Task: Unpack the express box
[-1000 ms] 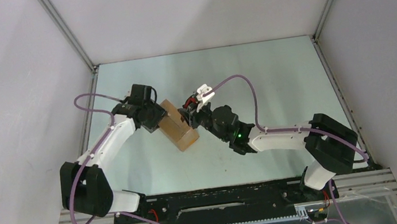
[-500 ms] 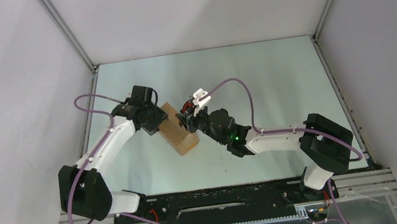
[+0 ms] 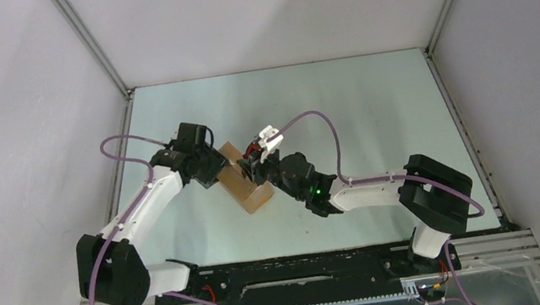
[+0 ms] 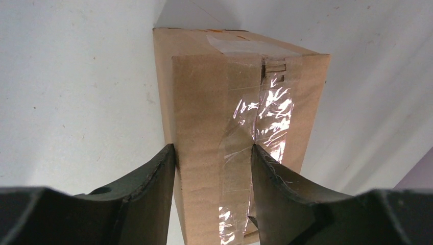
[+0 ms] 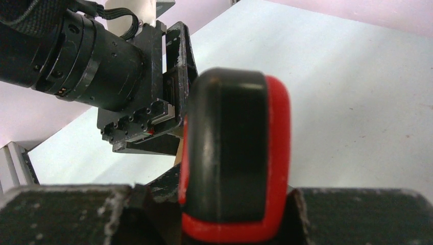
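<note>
The express box is a small brown carton, taped shut with clear tape, on the table at centre left. My left gripper is shut on its far left end; in the left wrist view both dark fingers press its sides, the carton running away from the camera. My right gripper is shut on a red-and-black utility knife and sits right at the box's right side. The knife fills the right wrist view, with the left wrist behind it. The blade tip is hidden.
The pale green table is walled by white panels with metal corner rails. Purple cables loop off both arms. The arm bases and a black rail line the near edge.
Both grippers and the box have shifted slightly left and toward the near edge. The right gripper with the knife has closed in along the box's right side.
</note>
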Available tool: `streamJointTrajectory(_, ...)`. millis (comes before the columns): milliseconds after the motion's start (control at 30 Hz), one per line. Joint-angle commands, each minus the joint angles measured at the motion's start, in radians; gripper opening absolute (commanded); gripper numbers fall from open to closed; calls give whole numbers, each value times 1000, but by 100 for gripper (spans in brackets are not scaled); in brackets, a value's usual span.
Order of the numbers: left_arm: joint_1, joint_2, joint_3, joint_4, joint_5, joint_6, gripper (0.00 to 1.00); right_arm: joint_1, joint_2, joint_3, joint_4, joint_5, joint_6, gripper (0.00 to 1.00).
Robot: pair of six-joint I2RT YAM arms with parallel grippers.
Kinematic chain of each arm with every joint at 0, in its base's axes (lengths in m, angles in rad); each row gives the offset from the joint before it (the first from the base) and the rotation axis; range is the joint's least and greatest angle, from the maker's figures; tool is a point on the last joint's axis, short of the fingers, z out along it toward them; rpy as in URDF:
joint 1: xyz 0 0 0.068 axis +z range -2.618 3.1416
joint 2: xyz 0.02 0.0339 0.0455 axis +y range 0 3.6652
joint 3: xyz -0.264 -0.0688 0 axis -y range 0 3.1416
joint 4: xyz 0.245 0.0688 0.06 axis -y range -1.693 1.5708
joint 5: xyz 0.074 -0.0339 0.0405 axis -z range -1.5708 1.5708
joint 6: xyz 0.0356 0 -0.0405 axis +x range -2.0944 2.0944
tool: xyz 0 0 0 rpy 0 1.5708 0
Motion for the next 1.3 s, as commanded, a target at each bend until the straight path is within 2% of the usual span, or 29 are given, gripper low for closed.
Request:
streamJointTrajectory(0, -8, -43, -34, 42, 21, -37, 0, 17, 3, 34, 51, 37, 8, 0)
streamJointTrajectory(300, -8, -62, -59, 68, 22, -48, 0, 19, 20, 35, 76, 58, 15, 0)
streamJointTrajectory(800, 6, -67, -72, -1, -111, -151, 0, 58, -58, 19, -43, 79, 15, 0)
streamJointTrajectory(1267, 11, -67, -63, -10, -133, -173, 0, 79, -94, -35, -98, 86, 29, 0)
